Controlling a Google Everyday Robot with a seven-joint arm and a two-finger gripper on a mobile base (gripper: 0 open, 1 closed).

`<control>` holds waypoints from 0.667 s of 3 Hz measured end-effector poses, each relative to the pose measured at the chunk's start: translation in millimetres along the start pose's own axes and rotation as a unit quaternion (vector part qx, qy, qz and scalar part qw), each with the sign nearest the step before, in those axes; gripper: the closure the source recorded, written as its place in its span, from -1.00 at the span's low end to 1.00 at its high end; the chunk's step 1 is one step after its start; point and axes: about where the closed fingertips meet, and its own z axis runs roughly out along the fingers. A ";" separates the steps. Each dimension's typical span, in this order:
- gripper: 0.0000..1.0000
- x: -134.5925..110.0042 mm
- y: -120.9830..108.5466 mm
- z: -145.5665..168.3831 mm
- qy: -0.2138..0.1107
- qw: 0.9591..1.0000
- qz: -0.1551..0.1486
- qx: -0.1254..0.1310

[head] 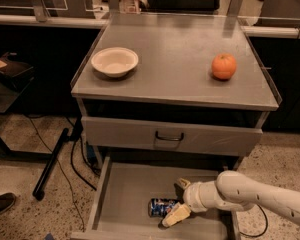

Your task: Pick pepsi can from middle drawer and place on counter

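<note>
The pepsi can [161,207] lies on its side on the floor of the open middle drawer [125,194], near its front. My gripper [178,200] reaches in from the right on a white arm and sits at the can's right end. It is open, with one cream finger [182,183] behind the can and the other finger [175,216] in front of it, touching or nearly touching it. The counter [175,59] is above, at the top of the cabinet.
A white bowl [115,61] sits on the counter's left and an orange [224,66] on its right. A closed drawer face with a dark handle [170,136] is just above the open drawer. Cables and a black pole [52,161] lie on the floor at left.
</note>
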 end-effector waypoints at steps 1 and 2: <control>-1.00 13.3 -6.3 12.6 -0.004 1.000 0.007 -0.006; -1.00 24.4 -10.1 23.2 -0.007 1.000 0.015 -0.011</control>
